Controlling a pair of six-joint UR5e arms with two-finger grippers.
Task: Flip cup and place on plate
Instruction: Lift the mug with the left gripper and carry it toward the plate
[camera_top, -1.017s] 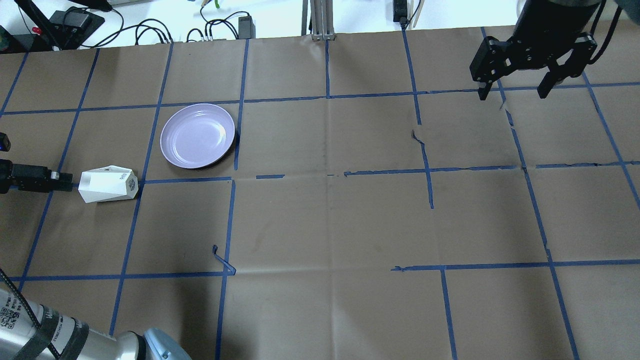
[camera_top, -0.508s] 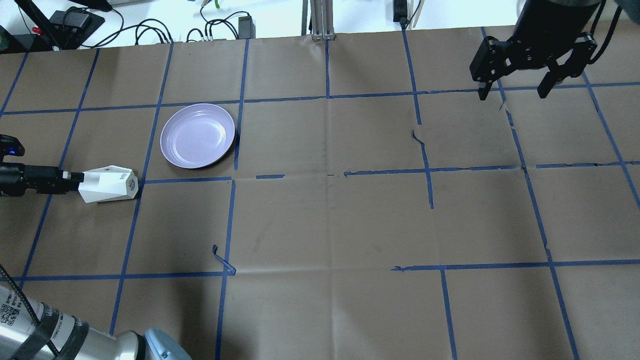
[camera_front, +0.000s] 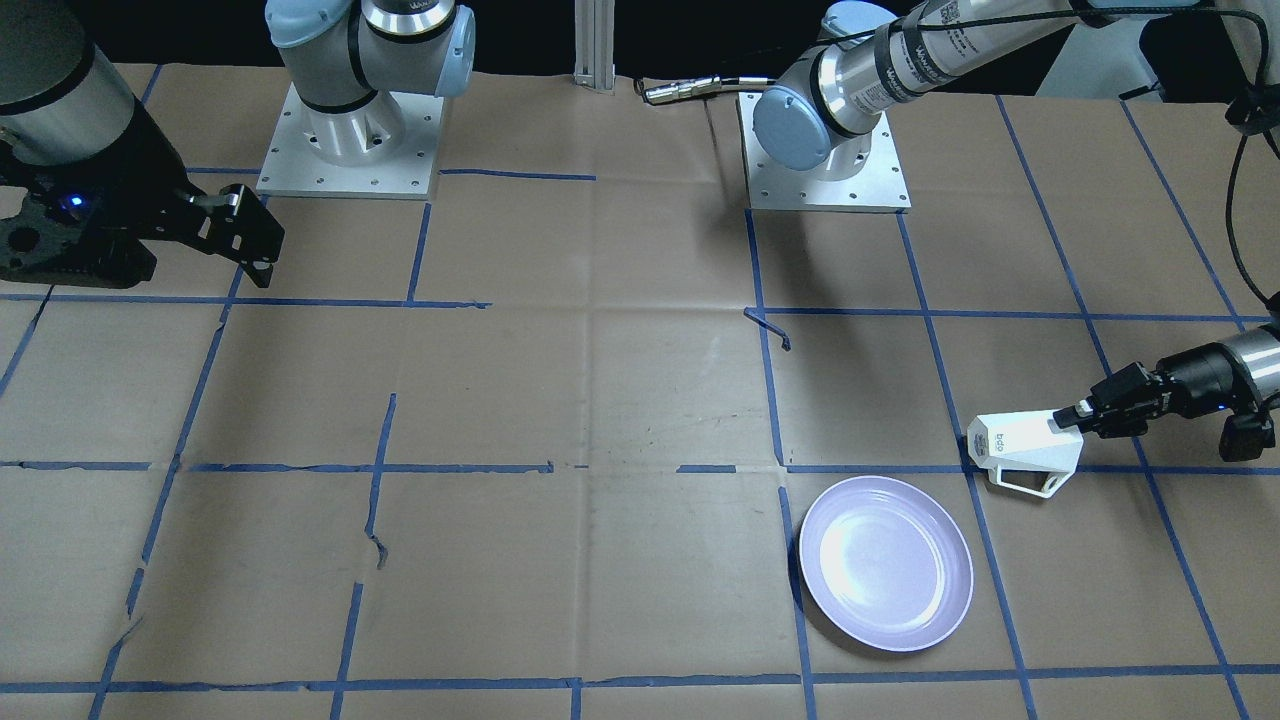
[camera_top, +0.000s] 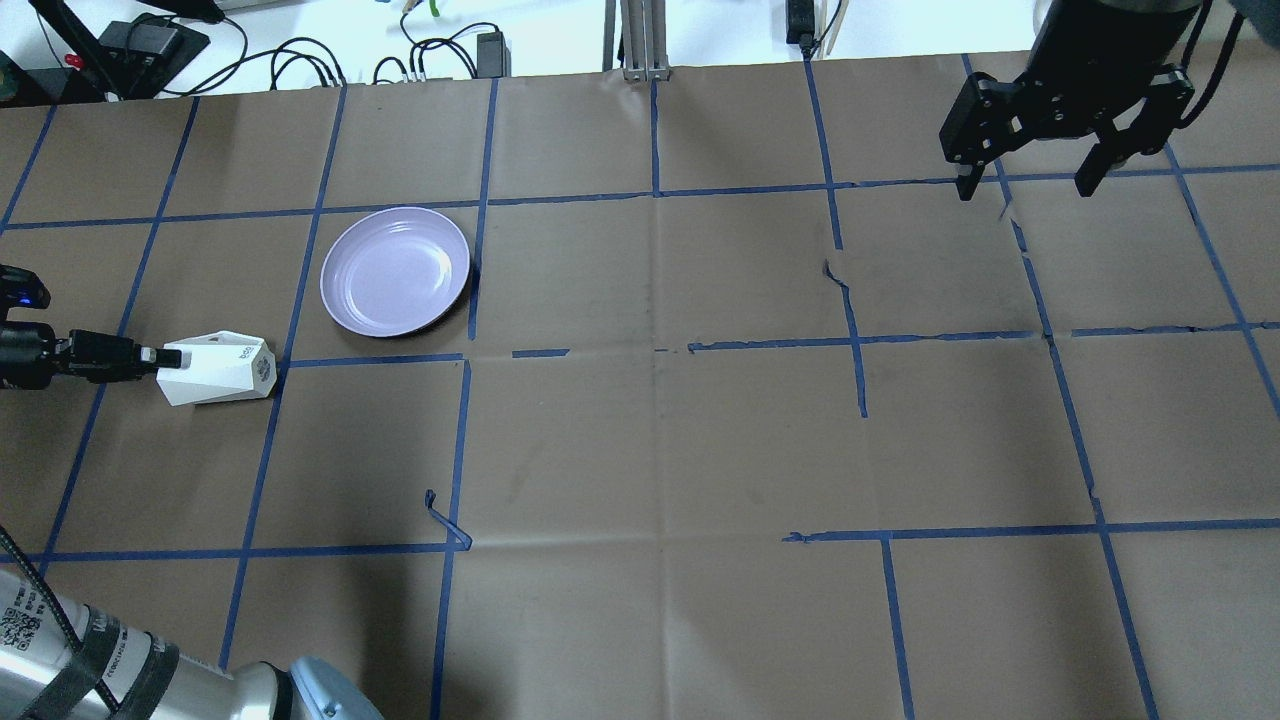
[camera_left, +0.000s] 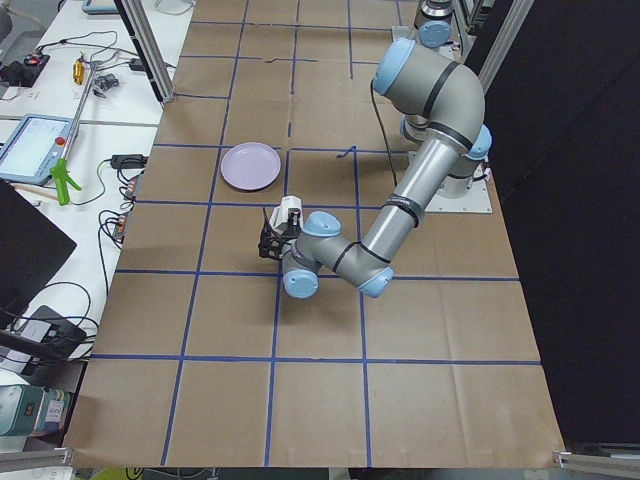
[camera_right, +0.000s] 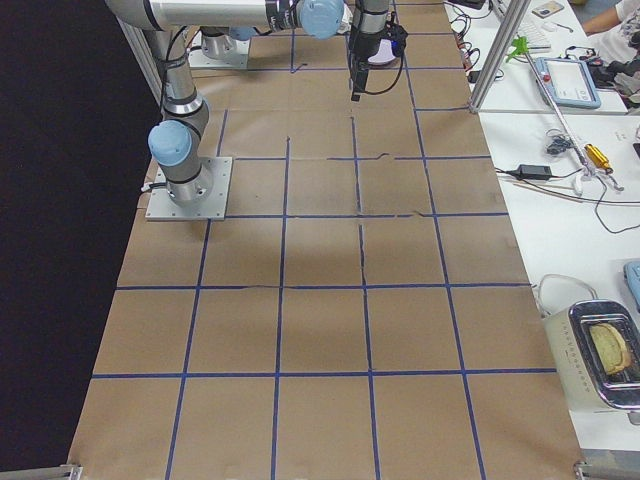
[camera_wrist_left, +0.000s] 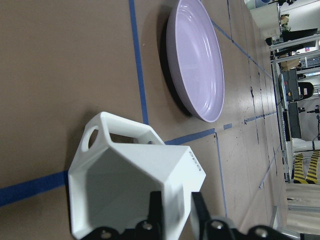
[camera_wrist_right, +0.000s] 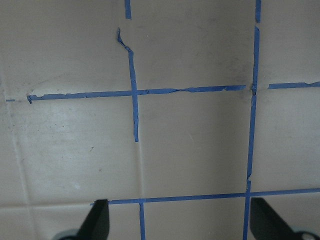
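Note:
The white faceted cup (camera_top: 215, 370) lies on its side at the table's left, its mouth toward my left gripper and its handle on the far side. It also shows in the front view (camera_front: 1020, 450) and the left wrist view (camera_wrist_left: 130, 195). My left gripper (camera_top: 165, 357) is low at the cup's rim. In the wrist view its fingers (camera_wrist_left: 155, 212) stand one inside and one outside the cup's wall, closing on it. The lavender plate (camera_top: 395, 270) sits empty just beyond the cup, to its right. My right gripper (camera_top: 1025, 185) hangs open and empty at the far right.
Brown paper with a blue tape grid (camera_top: 650, 350) covers the table. A loose curl of tape (camera_top: 445, 520) sticks up near the left middle. Cables and power bricks (camera_top: 300, 60) lie past the far edge. The arm bases (camera_front: 820, 150) stand at the robot's side.
My left gripper has slid right, from just short of the cup's mouth onto its rim wall. The cup, the plate and the right arm have not moved.

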